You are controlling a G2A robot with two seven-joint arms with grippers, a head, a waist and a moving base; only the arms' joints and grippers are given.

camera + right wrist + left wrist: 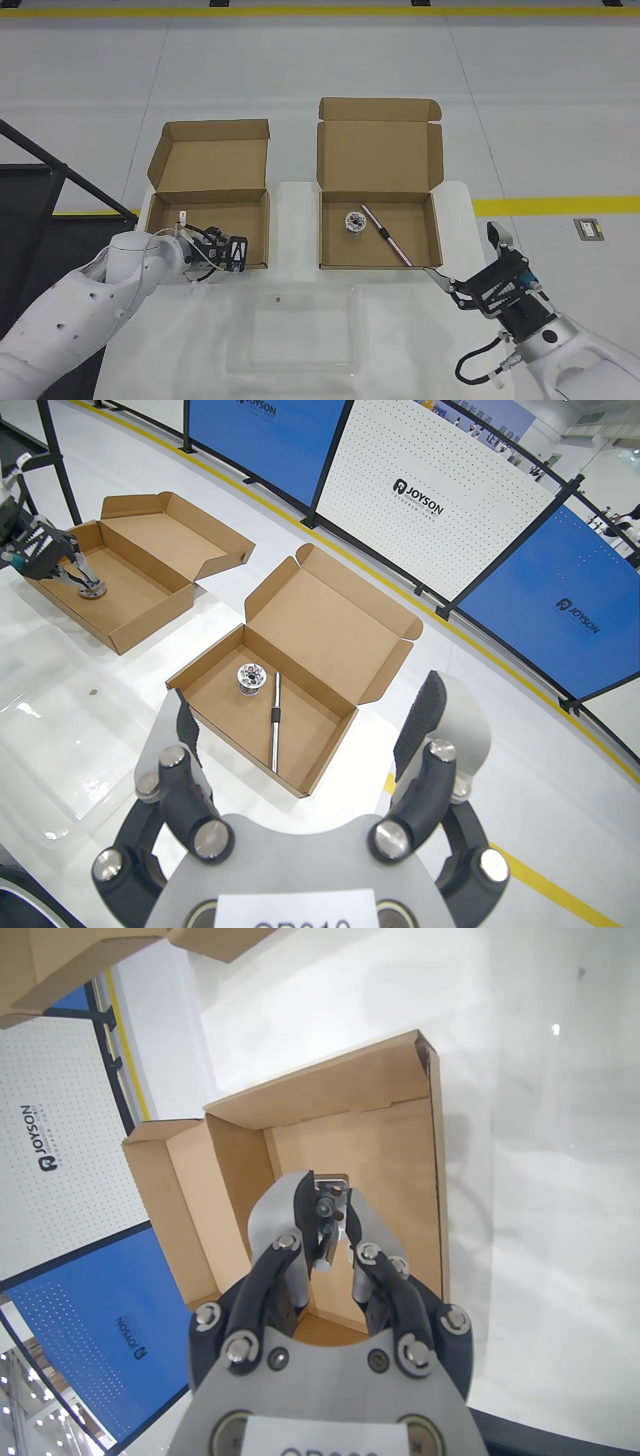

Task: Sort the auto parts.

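Placement step: left gripper (330, 1223) clamped on flanged part (331, 1205) inside box (215, 215) at ten o'clock from tray (300, 340). Next likely: release, lift clear. Right gripper (310, 695) jaws apart, empty.

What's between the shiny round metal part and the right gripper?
Top view: a thin silver metal rod, then a wall of the brown cardboard box.

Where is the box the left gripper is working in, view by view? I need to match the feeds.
Top view: the left box is the left one of the two, lid open toward the back.
Left wrist view: the left box lies beneath the left gripper.
Right wrist view: the left box is the farther one, past the rod.
Shared landmark: the left gripper, shut on a metal part over this box's floor.
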